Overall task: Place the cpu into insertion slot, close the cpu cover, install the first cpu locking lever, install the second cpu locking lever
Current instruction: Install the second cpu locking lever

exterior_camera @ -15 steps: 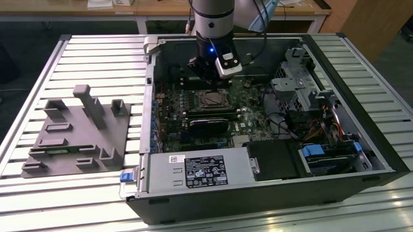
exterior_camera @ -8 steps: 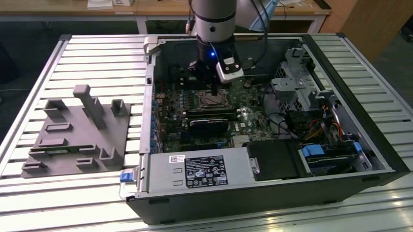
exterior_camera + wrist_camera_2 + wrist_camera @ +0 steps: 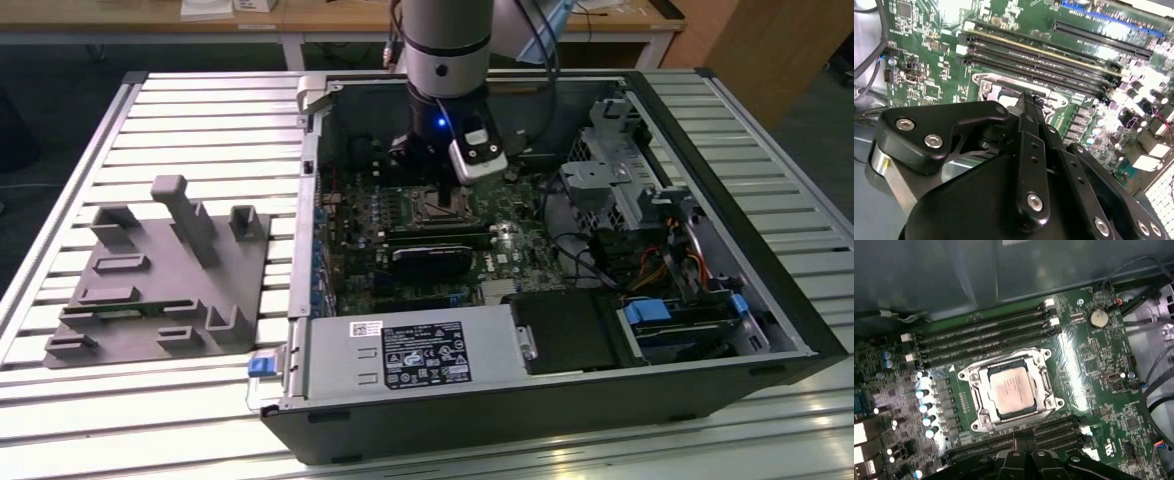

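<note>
Cpu [image 3: 1010, 392] seated in insertion slot [image 3: 1040, 374], cpu cover [image 3: 975, 379] down around it; pincer [image 3: 1024, 442] hovers near, fingers together, empty.

The cpu [image 3: 1011, 390] has a pale silvery-grey top, framed by the shiny silver cpu cover [image 3: 1045, 381]. The circuit board [image 3: 1089, 365] is green, crossed by long black memory slots [image 3: 984, 332]. The end effector [image 3: 1029, 107] is matte black with silver screw heads. The computer case [image 3: 534, 410] is black outside, and the desk [image 3: 187, 110] is ribbed silver. A plain grey fixture [image 3: 160, 280] lies at the exterior view's left.
</note>
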